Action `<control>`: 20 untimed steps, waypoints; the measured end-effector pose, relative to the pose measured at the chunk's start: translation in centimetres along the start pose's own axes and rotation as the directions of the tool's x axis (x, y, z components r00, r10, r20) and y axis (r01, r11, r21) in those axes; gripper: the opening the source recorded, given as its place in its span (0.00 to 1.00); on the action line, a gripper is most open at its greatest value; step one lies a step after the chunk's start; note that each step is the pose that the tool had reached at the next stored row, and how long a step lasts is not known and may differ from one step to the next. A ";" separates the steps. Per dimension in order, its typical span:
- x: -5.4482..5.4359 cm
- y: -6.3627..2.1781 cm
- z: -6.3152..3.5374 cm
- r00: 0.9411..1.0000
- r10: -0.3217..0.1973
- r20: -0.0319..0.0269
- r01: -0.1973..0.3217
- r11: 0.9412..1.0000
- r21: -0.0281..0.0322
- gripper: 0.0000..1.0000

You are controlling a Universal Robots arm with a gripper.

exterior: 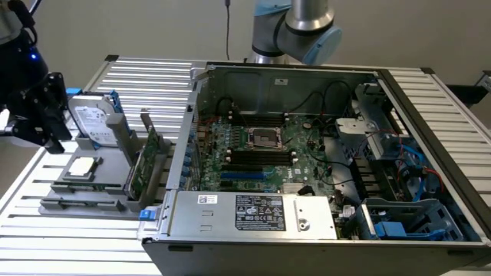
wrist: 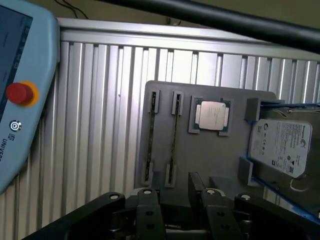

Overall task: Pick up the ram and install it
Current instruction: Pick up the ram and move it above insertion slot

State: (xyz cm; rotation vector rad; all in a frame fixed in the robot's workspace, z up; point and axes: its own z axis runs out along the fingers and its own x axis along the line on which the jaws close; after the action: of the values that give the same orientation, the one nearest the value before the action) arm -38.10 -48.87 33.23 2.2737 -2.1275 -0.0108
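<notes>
Black gripper; beyond its jaws, flat grey plastic tray, ribbed silver aluminium table, blue-railed silver hard drive

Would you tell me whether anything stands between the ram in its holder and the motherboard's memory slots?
Yes: the computer case's side wall rises between the ram, standing on edge in the gray holder, and the black memory slots. A taller expansion card stands beside the ram on that side too. The case's top is open.

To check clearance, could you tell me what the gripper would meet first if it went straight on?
The black gripper would probably meet the flat grey holder tray, near its two narrow slots; depth is unclear.
</notes>
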 end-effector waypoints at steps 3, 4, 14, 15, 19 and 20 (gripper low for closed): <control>0.4 0.01 0.54 1.000 -0.004 0.000 0.004 1.000 0.000 0.36; 0.5 0.01 0.72 1.000 -0.006 0.000 0.006 1.000 0.000 0.36; 1.5 0.00 2.56 1.000 -0.015 0.000 0.015 1.000 0.000 0.36; 1.6 -0.01 2.74 1.000 -0.013 0.001 0.013 1.000 0.000 0.36; 1.8 -0.07 3.47 1.000 0.003 0.002 -0.003 1.000 0.000 0.36; 1.9 -0.08 3.65 1.000 0.007 0.003 -0.007 1.000 0.000 0.36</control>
State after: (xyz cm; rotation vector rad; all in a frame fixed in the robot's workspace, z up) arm -37.98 -50.78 29.60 2.2674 -2.1370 -0.0137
